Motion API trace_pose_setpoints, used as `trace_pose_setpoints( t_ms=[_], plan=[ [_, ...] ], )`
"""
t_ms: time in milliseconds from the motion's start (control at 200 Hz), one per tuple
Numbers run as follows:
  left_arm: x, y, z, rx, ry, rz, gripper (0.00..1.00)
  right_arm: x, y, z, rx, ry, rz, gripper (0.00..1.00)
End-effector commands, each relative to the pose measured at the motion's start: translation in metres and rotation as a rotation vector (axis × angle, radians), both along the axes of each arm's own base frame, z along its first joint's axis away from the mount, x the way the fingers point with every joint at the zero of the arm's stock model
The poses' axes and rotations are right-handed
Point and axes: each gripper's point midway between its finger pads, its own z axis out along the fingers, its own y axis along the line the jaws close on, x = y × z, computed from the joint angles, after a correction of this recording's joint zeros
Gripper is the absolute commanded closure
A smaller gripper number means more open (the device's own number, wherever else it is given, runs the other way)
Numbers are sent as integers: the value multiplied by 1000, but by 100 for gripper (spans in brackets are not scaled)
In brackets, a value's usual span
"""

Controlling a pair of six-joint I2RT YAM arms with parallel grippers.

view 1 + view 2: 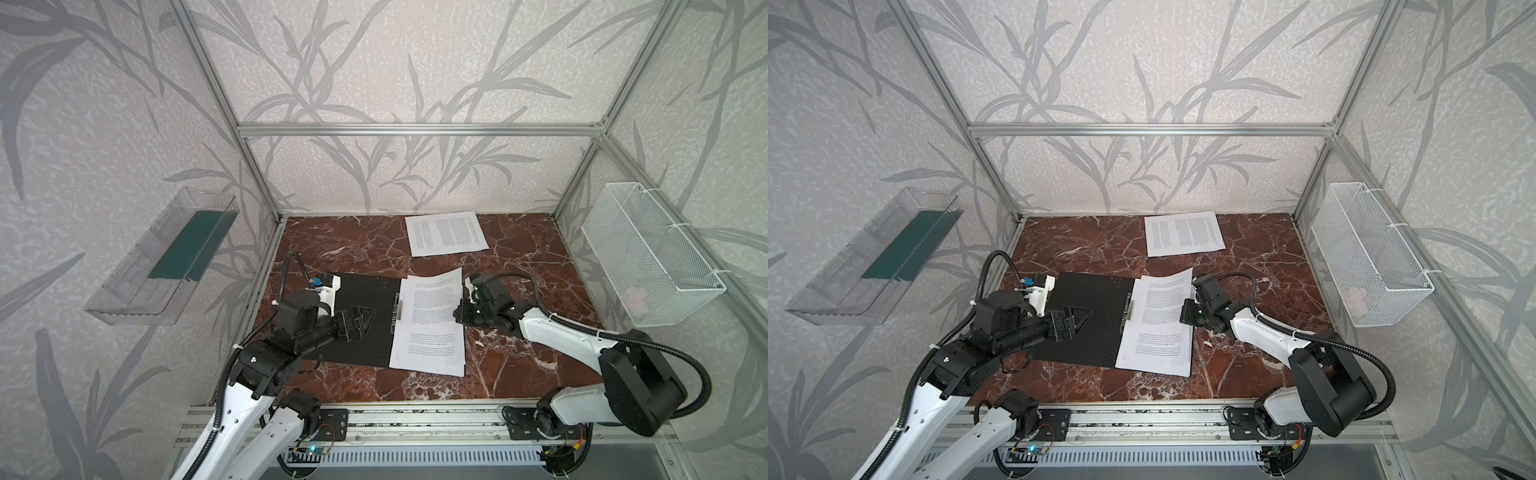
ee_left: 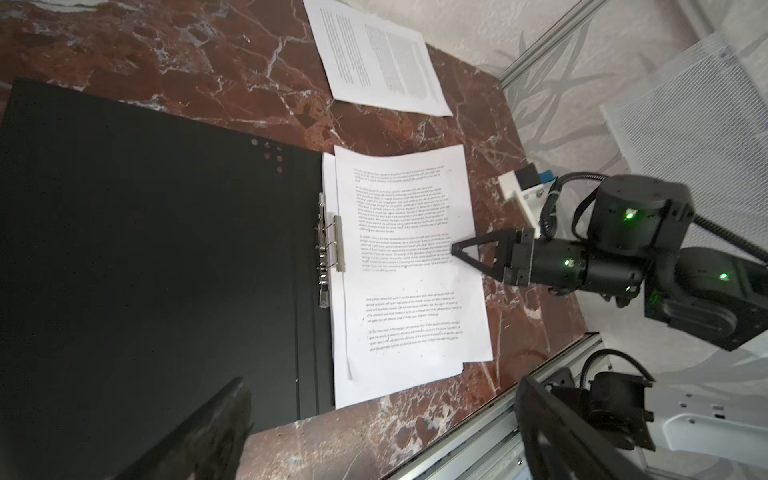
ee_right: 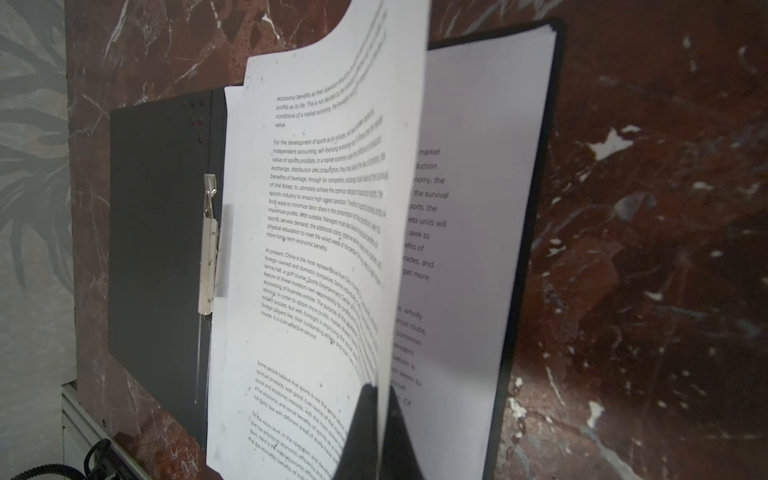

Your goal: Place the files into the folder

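Note:
The folder (image 1: 365,332) lies open on the marble table, black inside up, with its metal clip (image 1: 399,309) at the spine. A stack of files (image 1: 428,345) rests on its right half. My right gripper (image 3: 380,399) is shut on the right edge of the top sheet (image 3: 332,208), which curls up off the sheets beneath (image 3: 478,208). In both top views this gripper (image 1: 459,311) (image 1: 1183,309) sits at the stack's right edge. My left gripper (image 1: 357,320) (image 1: 1073,320) hovers open over the folder's bare left flap (image 2: 145,249), holding nothing. One more printed sheet (image 1: 446,232) lies flat at the back.
A white mesh basket (image 1: 648,253) hangs on the right wall and a clear plastic tray (image 1: 166,257) on the left wall. An aluminium rail (image 1: 415,419) runs along the table's front edge. Frame posts stand at the back corners.

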Motion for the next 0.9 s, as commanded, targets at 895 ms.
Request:
trace_pose_setpoints(
  t_ms=[895],
  plan=[
    [-13,-4,-12,22,6,-81,1,-18,17,-4,-10,27,9,100]
  ],
)
